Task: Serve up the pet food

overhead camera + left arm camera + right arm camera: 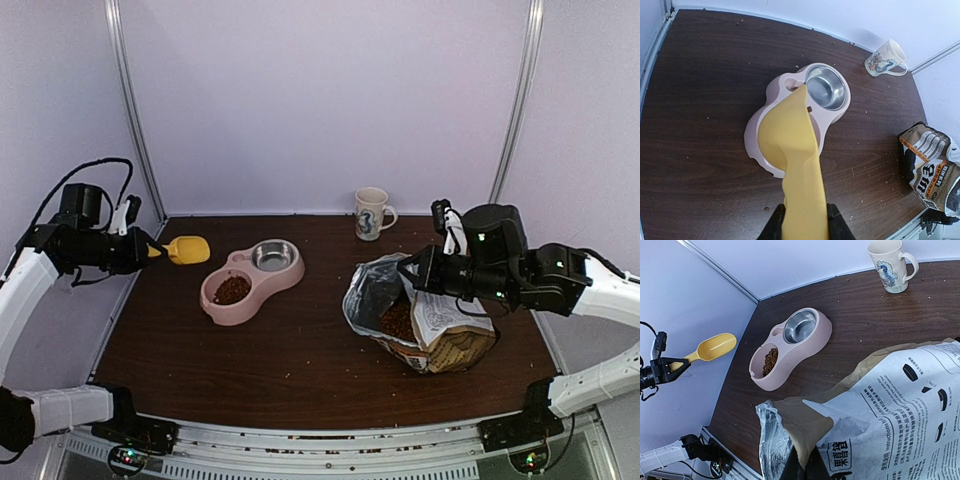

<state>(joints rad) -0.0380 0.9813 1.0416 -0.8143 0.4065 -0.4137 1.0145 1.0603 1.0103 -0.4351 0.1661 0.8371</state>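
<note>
left gripper [805,220]: jaws are clamping the handle of the yellow scoop [790,135], gap no wider than the handle
scoop: is hanging cup-forward and roughly level, raised at the left side of the table [300,350], apart from the pink feeder [215,305]; cup is looking empty from the right wrist view
left arm: is reaching in from the left, forearm near horizontal, wrist well above the tabletop
right gripper [802,467]: jaws are pinching the rim of the bag [890,405], closed tight on the edge
why: likely holding the mouth open and propping the bag so the scoop can get in
right arm: is folding in from the right, wrist low over the bag, elbow out
pet food [232,290]: some is sitting in the feeder's near compartment; more is showing inside the bag mouth; steel bowl [273,255] is sitting bare
step: feeder part-filled, scoop empty; I'm judging the next move is a swing across to the bag for a refill
</note>
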